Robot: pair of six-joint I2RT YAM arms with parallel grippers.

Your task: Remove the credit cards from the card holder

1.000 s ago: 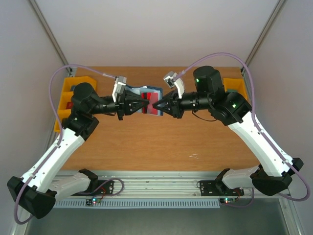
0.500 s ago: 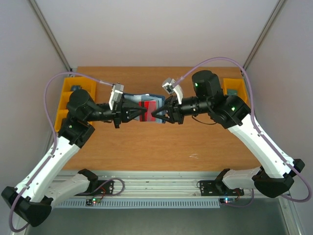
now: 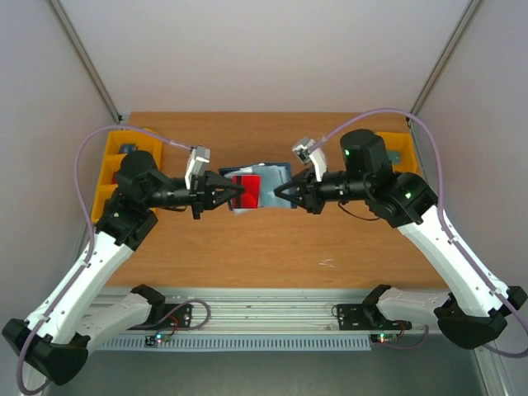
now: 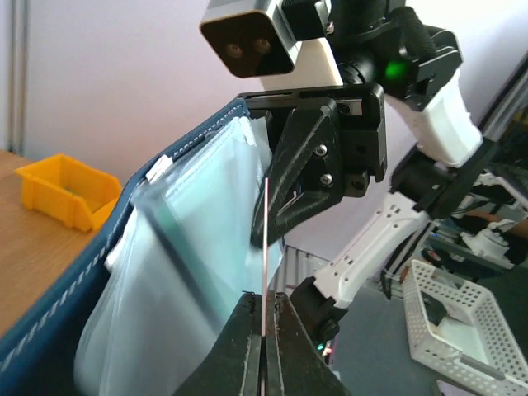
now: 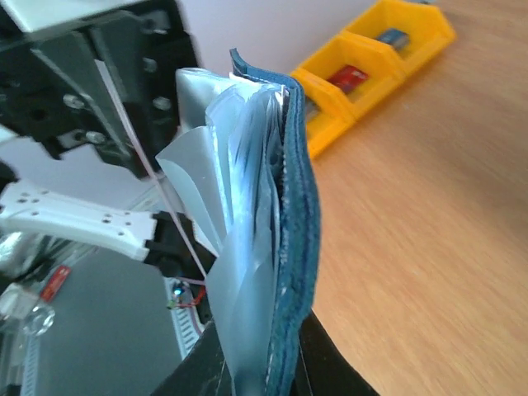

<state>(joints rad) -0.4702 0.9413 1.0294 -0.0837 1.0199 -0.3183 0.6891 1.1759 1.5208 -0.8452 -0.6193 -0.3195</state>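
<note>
Red card (image 3: 250, 183) sits clamped edge-on in your left gripper (image 3: 240, 195); your right gripper (image 3: 280, 195) pinches the holder (image 5: 295, 214), both raised above the table (image 3: 247, 243). Pull straight left along the card's plane, holding the holder steady.

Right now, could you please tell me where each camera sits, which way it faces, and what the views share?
Top external: fixed above and behind the robot, looking down on the table; the left tool pinches a credit card, the right tool grips the card holder.
Left wrist: rides the left wrist, faces the right tool; own fingers at the bottom.
Right wrist: rides the right wrist, faces the left tool; own fingers at the bottom.
Shared: both wrist views show card, holder and the opposite tool.
</note>
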